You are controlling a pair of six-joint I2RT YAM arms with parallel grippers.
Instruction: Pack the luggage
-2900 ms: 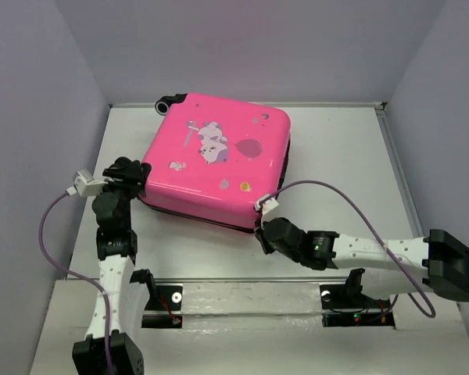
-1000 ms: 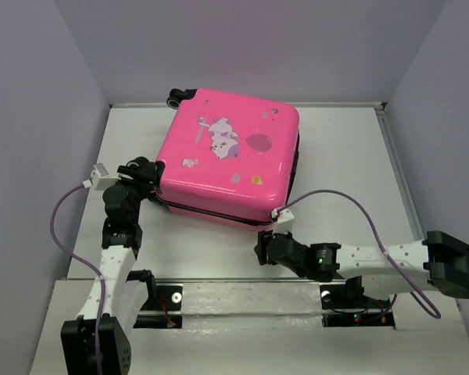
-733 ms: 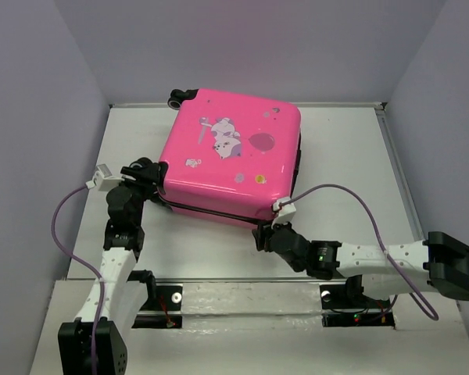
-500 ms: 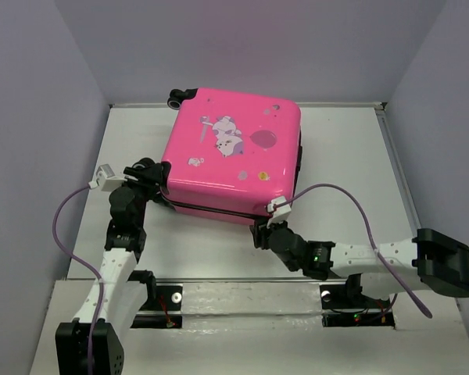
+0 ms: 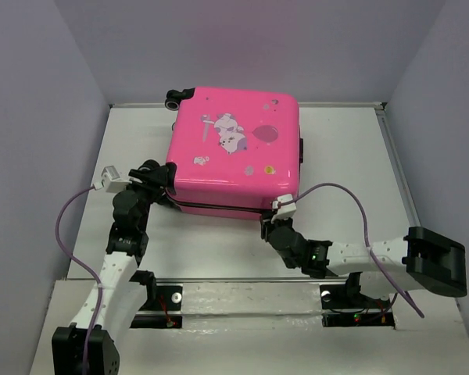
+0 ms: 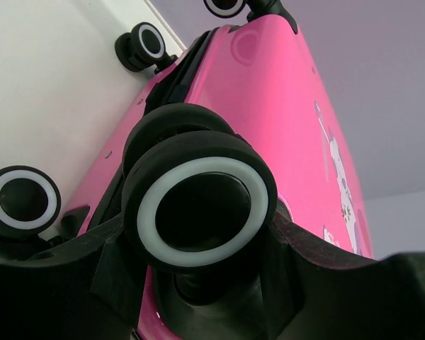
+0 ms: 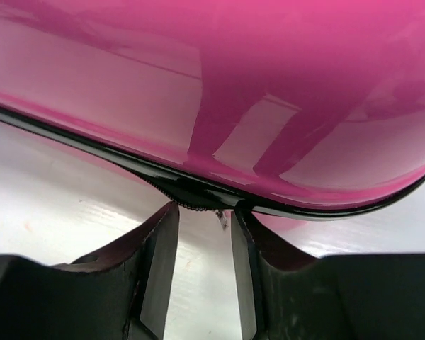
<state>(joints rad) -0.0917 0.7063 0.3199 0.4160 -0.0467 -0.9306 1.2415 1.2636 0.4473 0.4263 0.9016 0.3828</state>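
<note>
The luggage (image 5: pixel 234 148) is a hot-pink suitcase with a cartoon print, lying shut and flat on the table near the back wall. My left gripper (image 5: pixel 161 180) is at its near left corner, shut on a black wheel with a white ring (image 6: pixel 198 209); the jaws sit on either side of that wheel in the left wrist view (image 6: pixel 202 237). My right gripper (image 5: pixel 271 226) is at the near right corner. In the right wrist view (image 7: pixel 204 230) its fingers stand a little apart under the black zipper seam (image 7: pixel 191 193), and a small zipper pull (image 7: pixel 222 219) hangs between them, untouched.
Other suitcase wheels show at the left (image 6: pixel 21 202) and far end (image 6: pixel 143 44). A back wheel (image 5: pixel 174 96) stands clear of the rear wall. White table (image 5: pixel 352 156) with raised side edges. Purple cables loop from both wrists.
The suitcase has swung counterclockwise and now lies nearly square to the table. My left gripper moved right with the wheel. My right gripper moved up to the near right corner seam.
</note>
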